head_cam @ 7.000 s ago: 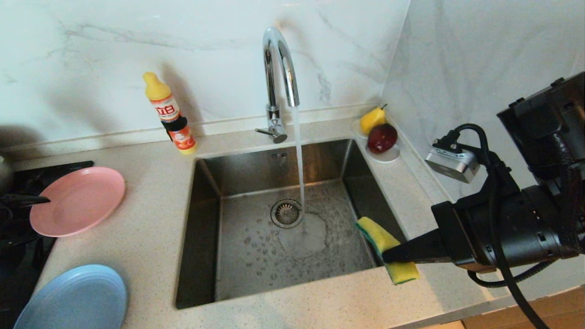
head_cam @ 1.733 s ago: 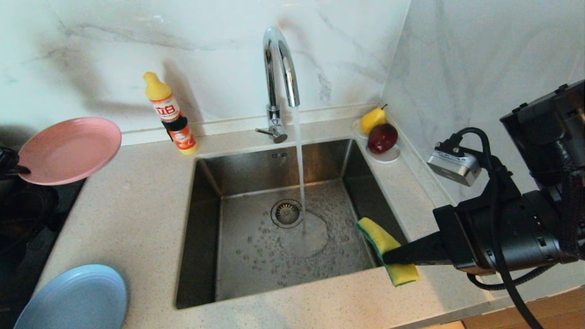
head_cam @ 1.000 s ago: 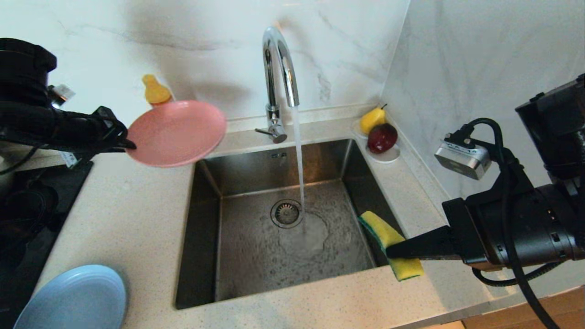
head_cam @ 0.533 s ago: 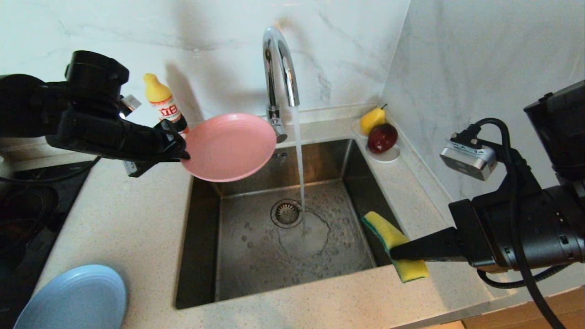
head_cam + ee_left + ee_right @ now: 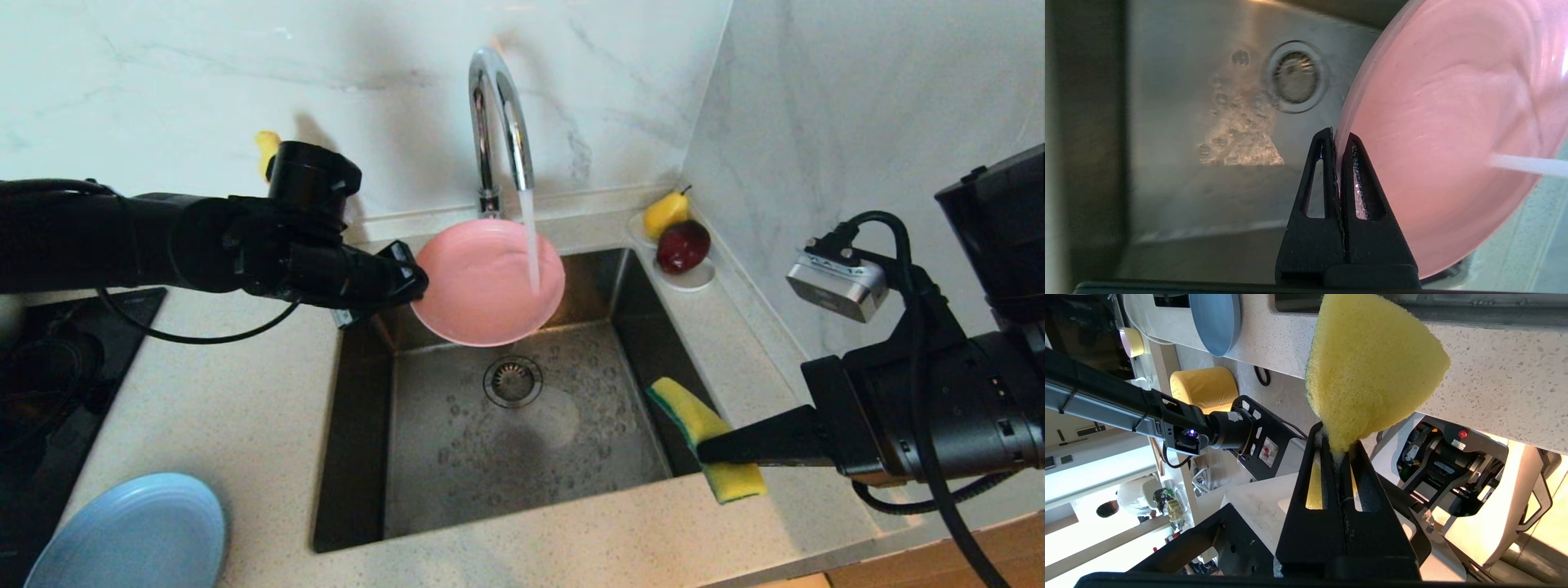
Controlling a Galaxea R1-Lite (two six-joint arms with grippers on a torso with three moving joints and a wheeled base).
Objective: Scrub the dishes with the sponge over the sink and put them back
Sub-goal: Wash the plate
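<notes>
**Pink plate carried under the running tap**

Since the earlier frames the left arm has swung in from the far left of the desk, and the pink plate it carries now hangs over the back of the sink, tilted, with the water stream from the chrome tap landing on its right half. The left gripper is clenched on the plate's left rim; in the left wrist view the two fingers pinch that thin edge between them, and the drain lies below and to one side. The plate's far edge sits close to the sink's back wall, while the basin floor in front of the drain is open, wet and beaded.

The right gripper holds its place at the sink's right rim, clamped on the yellow sponge, which straddles the corner between basin and desk. The right wrist view shows the sponge squeezed at its narrow end.

The light-blue plate lies at the near left corner of the desk, well apart from the sink. A pear and a dark red fruit sit on a white saucer at the back right corner.
</notes>
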